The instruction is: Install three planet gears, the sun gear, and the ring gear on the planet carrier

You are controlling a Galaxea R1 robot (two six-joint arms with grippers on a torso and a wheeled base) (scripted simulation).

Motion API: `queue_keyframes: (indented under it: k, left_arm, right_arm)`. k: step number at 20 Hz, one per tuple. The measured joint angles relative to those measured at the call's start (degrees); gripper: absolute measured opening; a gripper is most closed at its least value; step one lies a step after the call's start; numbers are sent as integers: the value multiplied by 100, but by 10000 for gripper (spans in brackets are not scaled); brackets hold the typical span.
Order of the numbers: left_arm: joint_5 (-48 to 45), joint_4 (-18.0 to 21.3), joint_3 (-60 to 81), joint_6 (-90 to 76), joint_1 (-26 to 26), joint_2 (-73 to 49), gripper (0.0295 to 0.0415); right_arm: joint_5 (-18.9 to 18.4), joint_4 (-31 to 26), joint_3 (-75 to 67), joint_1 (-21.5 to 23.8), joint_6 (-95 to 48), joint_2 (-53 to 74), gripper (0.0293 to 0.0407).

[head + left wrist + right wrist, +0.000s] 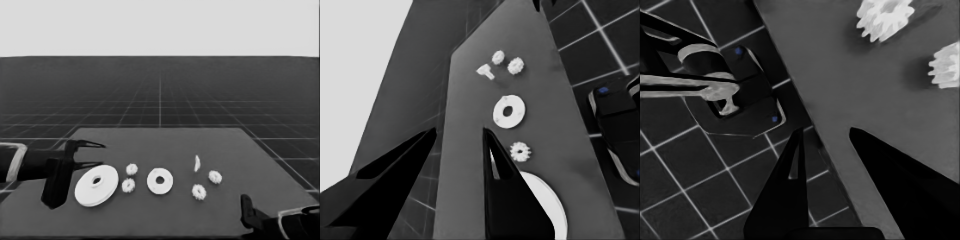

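We read no writing on any part. The dark bench [165, 210] carries the larger round part [96, 185] at its left, two gears [131, 169] [128, 185] beside it, the smaller round part [160, 181] mid-bench, then two more gears [199, 192] [215, 177] and a thin white piece [197, 163]. The left gripper [100, 154] waits released, one finger partly hiding the larger part in its wrist view. The right gripper [827, 137] waits spread at the bench's corner, its arm cut off.

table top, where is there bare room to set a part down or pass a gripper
Bare: the far strip of the dark table, and the near strip ahead of the parts. Crowded: the middle row, from the larger white round part under the parked left gripper past the smaller white round part to four small white toothed gears.
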State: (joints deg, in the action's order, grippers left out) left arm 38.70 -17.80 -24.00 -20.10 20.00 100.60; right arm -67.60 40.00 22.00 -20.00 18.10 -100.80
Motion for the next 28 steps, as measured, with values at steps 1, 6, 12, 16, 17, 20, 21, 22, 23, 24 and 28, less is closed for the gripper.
queue_keyframes:
  k: [1,6,12,16,17,20,21,22,23,24,28]
  left_arm:
    - [282,420,408,15,-405,-16,295]
    - [5254,-2924,-533,5652,-1867,3156,396]
    - [4956,567,-4374,9757,-2021,4724,385]
    - [4661,-70,-5047,9537,-2855,4906,385]
    - [4579,-213,-5210,9459,-3035,4956,385]
    - [4471,-361,-5419,9361,-3216,5022,385]
    - [4459,-376,-5442,9351,-3232,5029,385]
    - [4452,-385,-5455,9345,-3242,5033,385]
    - [4448,-390,-5462,9341,-3247,5035,385]
    - [4446,-393,-5466,9339,-3250,5037,385]
    - [4443,-397,-5472,9337,-3251,5038,312]
  right_arm:
    - [133,-433,-303,-310,-19,-78,293]
    - [8,-32,-4,-50,-1,-5,383]
    - [-1,-4,15,-33,0,0,385]
    - [-1,-3,16,-32,0,0,385]
    - [-1,-3,16,-32,0,0,385]
    - [-1,-3,16,-32,0,0,385]
    - [-1,-3,16,-32,0,0,385]
    - [-1,-3,16,-32,0,0,385]
    - [-1,-3,16,-32,0,0,385]
    - [-1,-3,16,-32,0,0,385]
    - [-1,-3,16,-32,0,0,385]
